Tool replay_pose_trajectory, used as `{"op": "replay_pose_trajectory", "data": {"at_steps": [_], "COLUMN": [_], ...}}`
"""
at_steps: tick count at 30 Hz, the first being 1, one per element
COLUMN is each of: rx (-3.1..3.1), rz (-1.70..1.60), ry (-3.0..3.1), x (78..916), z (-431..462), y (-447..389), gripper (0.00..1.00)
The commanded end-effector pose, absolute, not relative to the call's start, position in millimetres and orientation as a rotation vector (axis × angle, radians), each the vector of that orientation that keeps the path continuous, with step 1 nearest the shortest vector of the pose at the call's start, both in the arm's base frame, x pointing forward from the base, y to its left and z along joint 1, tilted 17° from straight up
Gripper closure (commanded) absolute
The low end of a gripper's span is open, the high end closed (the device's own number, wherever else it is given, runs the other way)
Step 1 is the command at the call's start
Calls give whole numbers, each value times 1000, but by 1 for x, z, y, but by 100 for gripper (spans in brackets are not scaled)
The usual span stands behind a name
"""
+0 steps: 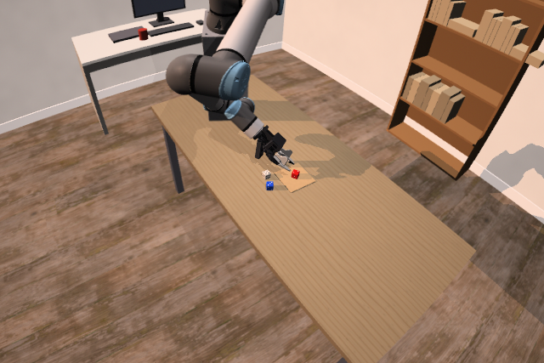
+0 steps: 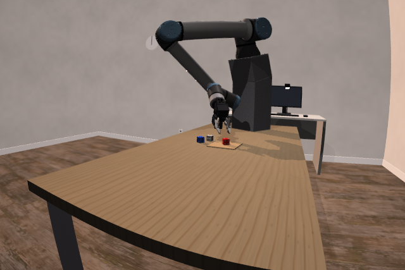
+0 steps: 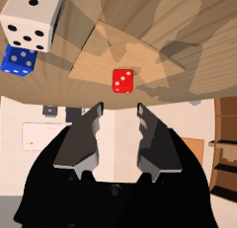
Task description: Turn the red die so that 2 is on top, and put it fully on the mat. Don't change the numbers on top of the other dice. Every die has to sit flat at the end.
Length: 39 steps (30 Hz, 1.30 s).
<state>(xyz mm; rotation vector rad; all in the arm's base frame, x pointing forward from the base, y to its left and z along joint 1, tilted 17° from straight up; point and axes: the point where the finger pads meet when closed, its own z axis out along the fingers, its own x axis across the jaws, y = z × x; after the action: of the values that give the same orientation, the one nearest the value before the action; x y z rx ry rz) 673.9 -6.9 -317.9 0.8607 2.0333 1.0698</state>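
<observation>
The pincer (image 2: 222, 127) hangs empty, part-open, above the red die (image 2: 225, 141) on the mat (image 2: 235, 145); blue die (image 2: 200, 139), white die (image 2: 209, 138) on the tabletop (image 2: 196, 195)

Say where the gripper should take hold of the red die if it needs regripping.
Grip the red die across two opposite vertical faces, coming straight down. It sits flat on the mat, apart from the other dice; the gripper hovers above, holding nothing.

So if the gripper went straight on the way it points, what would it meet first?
Probably the red die on the mat: it lies just ahead of the gripper, between its parted, empty fingers. Depth is uncertain.
</observation>
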Motion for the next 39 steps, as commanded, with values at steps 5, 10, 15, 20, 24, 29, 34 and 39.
{"op": "replay_pose_trajectory", "data": {"at_steps": [5, 10, 15, 20, 24, 29, 34, 39], "rx": [860, 860, 860, 862, 875, 895, 947, 1019], "rz": [1070, 1070, 1070, 1066, 1044, 1009, 906, 755], "ry": [2033, 2033, 2033, 2036, 2053, 2079, 2148, 2240], "x": [665, 662, 660, 661, 662, 663, 666, 670], "z": [-285, -275, -269, -269, -268, -267, -264, -260], "y": [-3, -1, 0, 0, 0, 1, 5, 9], "gripper": [72, 72, 72, 72, 72, 72, 72, 72]}}
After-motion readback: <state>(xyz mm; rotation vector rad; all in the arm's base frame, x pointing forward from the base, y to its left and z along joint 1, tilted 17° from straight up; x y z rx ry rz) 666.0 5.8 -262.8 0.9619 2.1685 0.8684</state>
